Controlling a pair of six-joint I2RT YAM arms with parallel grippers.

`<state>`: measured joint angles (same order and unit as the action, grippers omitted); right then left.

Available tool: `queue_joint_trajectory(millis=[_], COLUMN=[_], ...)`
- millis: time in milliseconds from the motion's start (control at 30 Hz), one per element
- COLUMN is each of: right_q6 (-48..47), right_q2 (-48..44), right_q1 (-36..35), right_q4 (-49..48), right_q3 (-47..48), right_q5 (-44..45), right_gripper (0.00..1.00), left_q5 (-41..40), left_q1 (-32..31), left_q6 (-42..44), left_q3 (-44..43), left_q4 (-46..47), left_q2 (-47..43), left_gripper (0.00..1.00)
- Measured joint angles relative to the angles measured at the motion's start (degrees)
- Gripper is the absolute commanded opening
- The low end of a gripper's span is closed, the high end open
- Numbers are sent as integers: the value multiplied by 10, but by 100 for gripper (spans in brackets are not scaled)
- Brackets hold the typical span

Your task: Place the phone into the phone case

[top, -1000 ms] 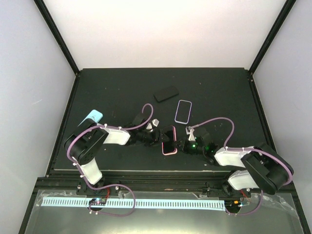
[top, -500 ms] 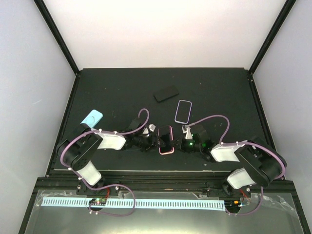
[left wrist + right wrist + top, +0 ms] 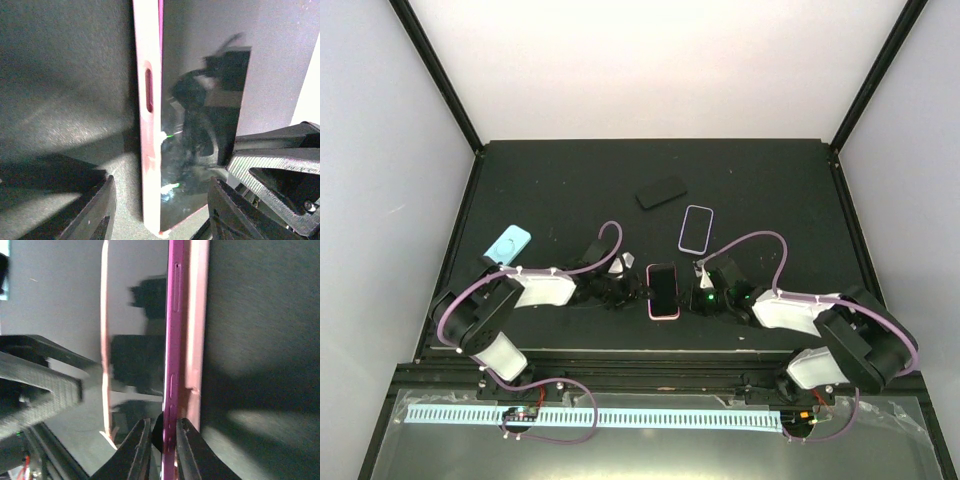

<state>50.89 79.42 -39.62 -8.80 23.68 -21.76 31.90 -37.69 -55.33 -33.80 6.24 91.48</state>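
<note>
- White walls (image 3: 650, 70) close the scene in on three sides, with black posts running up the corners.
- Below them a black table (image 3: 770, 180) fills the middle of the top view, dusty and scuffed.
- From the lower left the left arm (image 3: 545, 288) reaches toward the centre, and from the lower right the right arm (image 3: 790, 312) does the same. The two meet head to head low in the centre of the frame.
- Across the bottom of the top view, in front of the arm bases, lies a long white slotted strip (image 3: 620, 417).
- The phone (image 3: 663, 287) lies screen up at lower centre, between the two grippers and inside the pink case (image 3: 666, 316), whose rim shows round its near end.
- In the right wrist view the phone's magenta side, with its buttons, shows exposed just beside the pink wall on the right. A second pink wall runs along the far side of the screen.
- A light blue case (image 3: 507, 243) lies at middle left, beside the left arm's elbow.
- A lilac-rimmed case (image 3: 696, 229) lies above the right gripper, well apart from the phone.
- A second phone (image 3: 661, 191), black, lies tilted at upper centre.
- The left gripper (image 3: 634, 293) has its jaws apart, astride the phone's end. In its own view one of its fingers (image 3: 95, 210) stands clear of the pink wall.
- The right gripper (image 3: 695, 297) has its jaws nearly together, straddling the magenta side. Whether they pinch it I cannot tell.
</note>
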Motion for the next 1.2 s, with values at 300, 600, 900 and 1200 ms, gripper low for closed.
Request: queue_joint_trajectory(millis=[300, 600, 900, 1200], right_q6=[-31, -54, -80, -93], right_q2=[-5, -2, 37, 38], right_q1=[-2, -2, -2, -2], right_q4=[57, 64, 68, 95], right_q3=[14, 30, 75, 94], right_q5=[23, 42, 52, 65], right_gripper=[19, 15, 5, 16], left_q5=[-15, -36, -43, -55], left_q1=[9, 10, 12, 12], left_q6=[29, 61, 81, 85], left_q3=[-25, -55, -65, -64], left_q4=[-17, -24, -27, -30], left_q2=[14, 38, 47, 44], left_gripper=[52, 47, 42, 44])
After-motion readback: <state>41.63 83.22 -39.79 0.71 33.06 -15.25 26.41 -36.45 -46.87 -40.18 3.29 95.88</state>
